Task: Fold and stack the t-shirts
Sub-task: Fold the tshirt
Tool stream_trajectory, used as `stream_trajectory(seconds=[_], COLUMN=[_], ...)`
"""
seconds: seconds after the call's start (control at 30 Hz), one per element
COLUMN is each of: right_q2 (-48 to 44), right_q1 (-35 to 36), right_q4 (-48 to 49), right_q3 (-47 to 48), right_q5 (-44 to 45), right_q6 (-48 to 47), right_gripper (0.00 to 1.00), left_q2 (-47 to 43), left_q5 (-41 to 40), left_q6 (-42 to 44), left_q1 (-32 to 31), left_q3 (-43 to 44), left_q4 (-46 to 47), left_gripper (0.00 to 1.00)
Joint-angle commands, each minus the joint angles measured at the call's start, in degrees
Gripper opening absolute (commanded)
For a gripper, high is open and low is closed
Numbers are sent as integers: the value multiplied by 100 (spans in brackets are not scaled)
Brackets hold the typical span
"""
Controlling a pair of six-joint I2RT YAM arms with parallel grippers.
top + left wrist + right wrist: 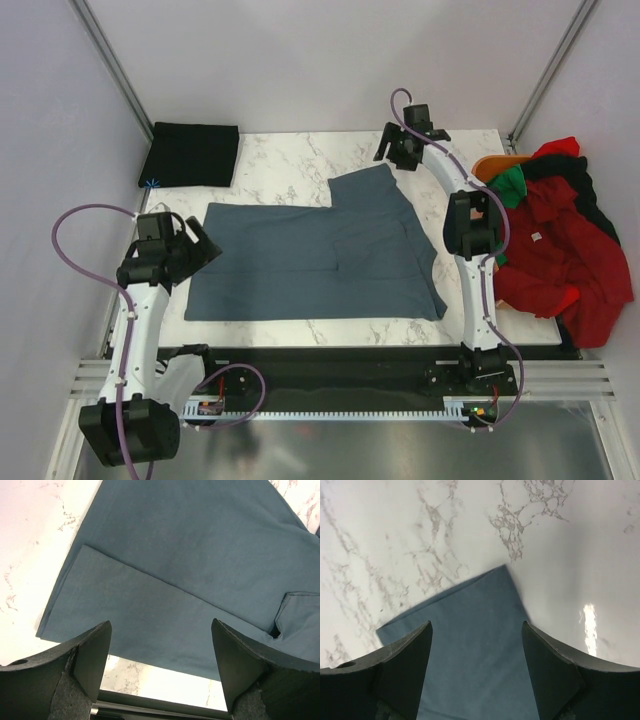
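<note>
- White tabletop (290,165) with grey marble veining, glossy, bright glare spot in the right wrist view.
- Orange basket (497,161) at the far right corner of the tabletop, only a curved bit of rim showing.
- Two slanted metal frame posts, left post (112,62) and right post (548,68), rising at the far corners.
- Plain pale back wall (330,60) between the posts, similar panels on both sides.
- Black strip (330,358) along the near table edge.
- White slotted cable duct (340,407) just below the strip.
- Ribbed aluminium rails (585,378) at the near right.
- Tiny blue mark (152,184) at the far left table edge, too small to identify.
</note>
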Motion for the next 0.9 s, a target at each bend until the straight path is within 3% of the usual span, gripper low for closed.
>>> stream_trajectory(seconds=[0.0,0.3,0.43,0.6,0.73,0.87], right_q2=[543,1160,1248,1038,897,634], right_q1=[6,24,94,200,200,191], right_q4=[387,941,1046,1292,1319,1319], right_q3=[624,651,389,-157,-307,-395], right_q5=[51,139,24,7,-19,-55], right_q6=[-112,-59,-42,-15,-42,-51], right_gripper=[79,76,48,27,0,0], left_q2=[-215,-171,-101,188,882,2267], left_q5=[-110,-109,-127,-285,-820,-953], left_q6=[247,247,247,256,186,98], left_q1=[-35,-175,-167,-167,-167,-149], left_q3=[0,-26,-26,26,447,1290], left_q4=[238,265,265,265,502,835], left_gripper=[88,86,86,87,87,87])
